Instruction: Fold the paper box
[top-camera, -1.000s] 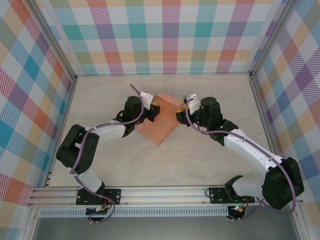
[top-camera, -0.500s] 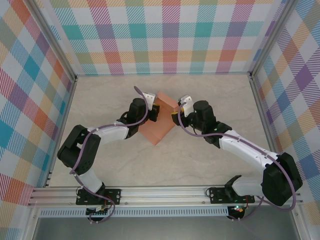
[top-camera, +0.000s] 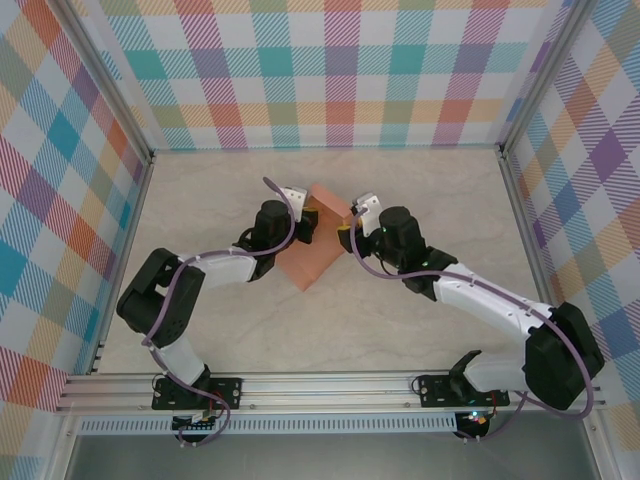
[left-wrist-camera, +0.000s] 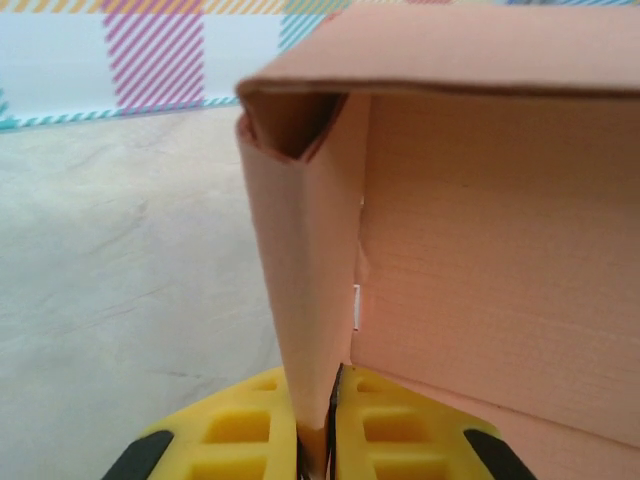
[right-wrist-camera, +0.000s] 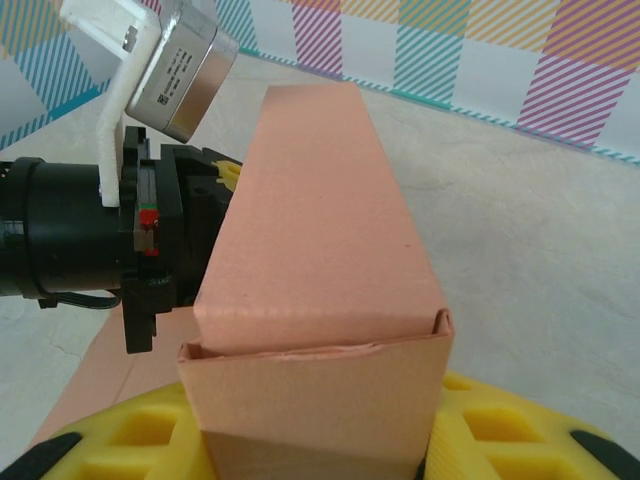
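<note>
— Where is the salmon-orange thin card paper box (top-camera: 312, 262)?
— Mid-table on the beige marbled tabletop (top-camera: 200, 210), part-formed: raised walls toward 12 o'clock, a flat panel toward 6.
— The left gripper (top-camera: 311, 222)?
— At the box's 9 o'clock, its yellow fingers (left-wrist-camera: 240, 435) pinched together on one thin side wall.
— The right gripper (top-camera: 346, 238)?
— At 3 o'clock, clamped across the box's closed end

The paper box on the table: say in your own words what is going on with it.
The paper box is being folded on the table. The left hand pinches one thin wall of it; the right hand clasps its narrow end from the opposite side. The box is partly formed, part of the card lying flat.
</note>
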